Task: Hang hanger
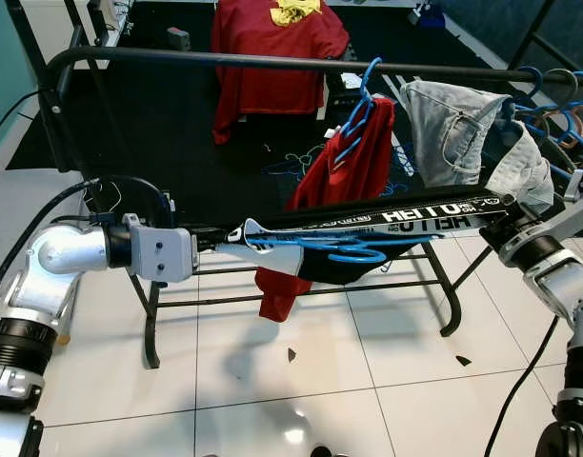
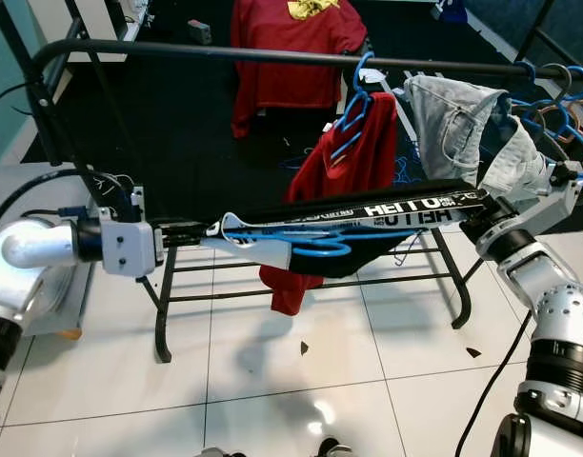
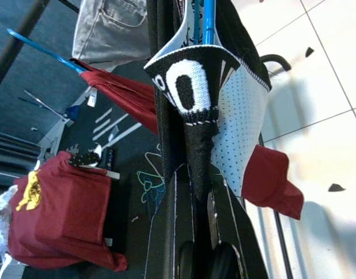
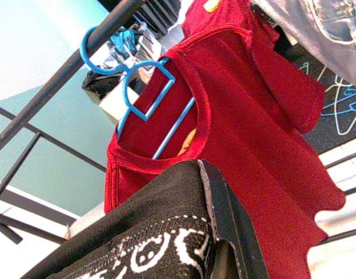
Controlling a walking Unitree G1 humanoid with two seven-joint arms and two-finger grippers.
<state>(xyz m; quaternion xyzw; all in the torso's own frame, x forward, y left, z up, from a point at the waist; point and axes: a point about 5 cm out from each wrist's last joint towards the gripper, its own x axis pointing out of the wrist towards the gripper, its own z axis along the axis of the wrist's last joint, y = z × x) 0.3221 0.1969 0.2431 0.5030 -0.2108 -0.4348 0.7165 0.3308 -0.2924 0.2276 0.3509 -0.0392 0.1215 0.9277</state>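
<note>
A black-and-white garment (image 1: 406, 214) with white lettering is stretched level between my two grippers, in front of the black clothes rack's rail (image 1: 225, 60) and below it. A blue hanger (image 1: 341, 249) lies inside the garment. My left gripper (image 1: 220, 235) is shut on the garment's white-trimmed end, and the left wrist view shows the cloth (image 3: 192, 87) pinched between its fingers (image 3: 166, 232). My right gripper (image 1: 506, 211) is shut on the other end, with one finger (image 4: 230, 232) pressed on the black cloth (image 4: 149, 232).
A red shirt (image 1: 360, 162) hangs on a blue hanger (image 4: 143, 93) from the rail. Jeans (image 1: 453, 133) are draped beside it, and several empty hangers (image 1: 558, 95) sit at the rail's right end. Another red shirt (image 1: 272, 48) hangs behind. White tiled floor (image 1: 301, 381) lies below.
</note>
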